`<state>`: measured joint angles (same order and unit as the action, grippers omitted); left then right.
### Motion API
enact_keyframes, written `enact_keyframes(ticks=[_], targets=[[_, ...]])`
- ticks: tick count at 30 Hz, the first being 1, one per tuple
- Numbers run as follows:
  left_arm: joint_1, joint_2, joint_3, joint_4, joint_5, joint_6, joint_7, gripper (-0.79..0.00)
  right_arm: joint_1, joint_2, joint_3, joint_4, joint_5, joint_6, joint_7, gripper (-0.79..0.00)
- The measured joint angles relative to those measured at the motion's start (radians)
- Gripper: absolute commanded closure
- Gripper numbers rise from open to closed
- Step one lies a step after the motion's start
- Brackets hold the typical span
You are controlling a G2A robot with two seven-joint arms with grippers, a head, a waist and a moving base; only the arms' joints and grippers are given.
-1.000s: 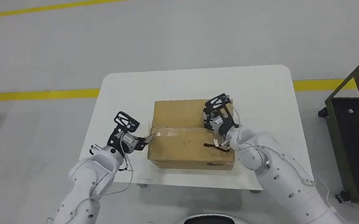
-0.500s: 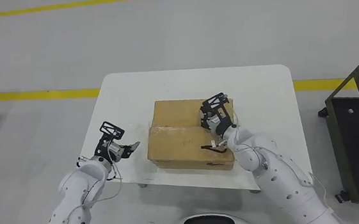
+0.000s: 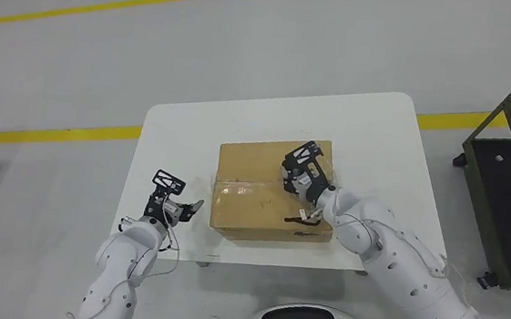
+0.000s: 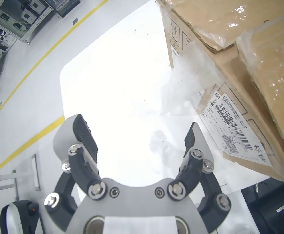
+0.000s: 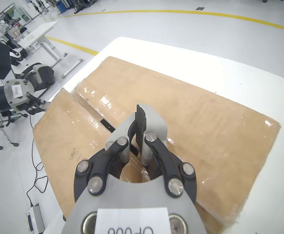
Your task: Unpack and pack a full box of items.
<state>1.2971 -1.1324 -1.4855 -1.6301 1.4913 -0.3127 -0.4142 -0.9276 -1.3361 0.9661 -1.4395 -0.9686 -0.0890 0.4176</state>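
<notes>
Atop box (image 3: 257, 167) seam, right gripper (image 5: 139, 116) clenched, maybe pinching tape (image 5: 95, 100); left gripper (image 4: 137, 133) splayed beside box.

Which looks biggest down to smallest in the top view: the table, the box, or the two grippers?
1. The table.
2. The box.
3. The left gripper and right gripper look about alike, so I won't rank them.

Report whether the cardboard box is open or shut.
Shut: the box has both top flaps lying flat, though the seam gapes slightly and tape hangs loose at one end.
</notes>
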Motion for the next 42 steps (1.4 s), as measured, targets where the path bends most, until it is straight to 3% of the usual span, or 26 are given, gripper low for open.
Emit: enact_keyframes(ticks=[8, 26, 28, 32, 42], targets=[[0.001, -0.002, 0.010, 0.016, -0.006, 0.015, 0.017, -0.785, 0.021, -0.012, -0.017, 0.038, 0.000, -0.009, -0.006, 0.000], [-0.131, -0.033, 0.177, 0.207, 0.088, 0.116, 0.143, -0.785, 0.019, -0.020, -0.001, 0.040, -0.003, -0.031, 0.004, 0.000], [-0.136, -0.036, 0.188, 0.210, 0.106, 0.148, 0.166, -0.628, 0.018, -0.020, 0.001, 0.041, -0.002, -0.032, 0.005, 0.000], [-0.136, -0.041, 0.201, 0.212, 0.126, 0.193, 0.220, -0.022, 0.018, -0.022, 0.009, 0.043, 0.001, -0.035, 0.003, 0.000], [-0.126, -0.043, 0.199, 0.215, 0.160, 0.205, 0.315, 0.000, 0.020, -0.026, 0.016, 0.048, 0.003, -0.040, 0.008, 0.000]])
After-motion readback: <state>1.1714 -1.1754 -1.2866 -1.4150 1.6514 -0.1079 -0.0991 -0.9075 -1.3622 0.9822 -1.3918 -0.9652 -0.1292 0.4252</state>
